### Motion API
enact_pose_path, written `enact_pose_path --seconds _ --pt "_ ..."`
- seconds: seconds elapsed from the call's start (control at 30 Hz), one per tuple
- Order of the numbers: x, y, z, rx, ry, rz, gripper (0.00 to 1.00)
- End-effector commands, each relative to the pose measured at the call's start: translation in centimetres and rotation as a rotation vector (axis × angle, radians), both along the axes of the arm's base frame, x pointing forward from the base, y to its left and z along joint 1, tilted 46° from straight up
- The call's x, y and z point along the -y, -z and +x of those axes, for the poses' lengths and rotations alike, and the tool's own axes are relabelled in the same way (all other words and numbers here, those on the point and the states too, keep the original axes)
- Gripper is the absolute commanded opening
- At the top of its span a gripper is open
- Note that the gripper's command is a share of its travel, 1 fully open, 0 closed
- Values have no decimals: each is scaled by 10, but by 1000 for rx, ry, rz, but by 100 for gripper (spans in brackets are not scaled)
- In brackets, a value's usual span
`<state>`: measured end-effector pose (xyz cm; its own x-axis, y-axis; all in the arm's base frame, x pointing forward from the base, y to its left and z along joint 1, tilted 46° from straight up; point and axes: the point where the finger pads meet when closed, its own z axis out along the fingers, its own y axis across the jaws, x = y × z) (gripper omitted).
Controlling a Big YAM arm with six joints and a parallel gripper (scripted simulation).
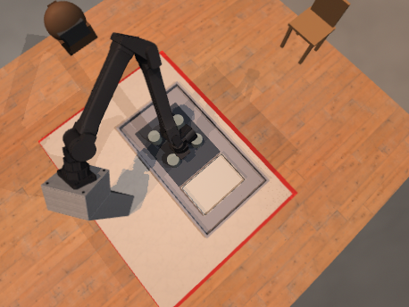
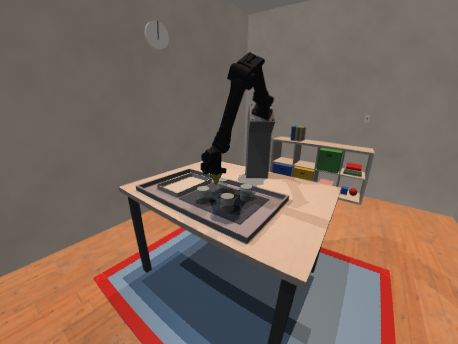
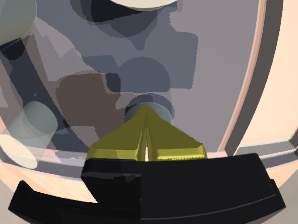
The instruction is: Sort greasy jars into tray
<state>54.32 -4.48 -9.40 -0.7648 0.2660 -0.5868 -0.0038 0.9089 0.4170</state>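
Four pale jars stand mouth down on the dark drying mat point(image 1: 193, 169) point(image 2: 244, 214): a jar point(image 1: 178, 120), a jar point(image 1: 154, 136), a jar point(image 1: 172, 159) and a jar point(image 1: 196, 140) partly hidden by the arm. In the exterior view a jar point(image 2: 203, 192), a jar point(image 2: 227, 201) and a jar point(image 2: 246, 190) show clearly; the fourth is mostly behind the fingers. My gripper point(image 2: 216, 183) point(image 3: 146, 112) is shut and empty, pointing down above the jar group. In the wrist view its yellow fingertips cover part of one jar point(image 3: 167, 113); contact cannot be told. The tray point(image 1: 225, 196) holds no jar.
The steel table top point(image 1: 254, 180) has a raised dark edge around it. The tray stands on it beside the mat. The arm's grey pedestal point(image 1: 67, 199) point(image 2: 258, 150) stands behind, and the forearm passes over the jars in the top view.
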Motion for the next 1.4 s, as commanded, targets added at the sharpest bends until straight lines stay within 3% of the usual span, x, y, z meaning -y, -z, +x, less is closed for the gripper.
enact_pose_path --seconds 0.0,1.37 --pt "-3 2 -7 -6 6 5 0" --pt "-4 5 -11 -6 6 5 0"
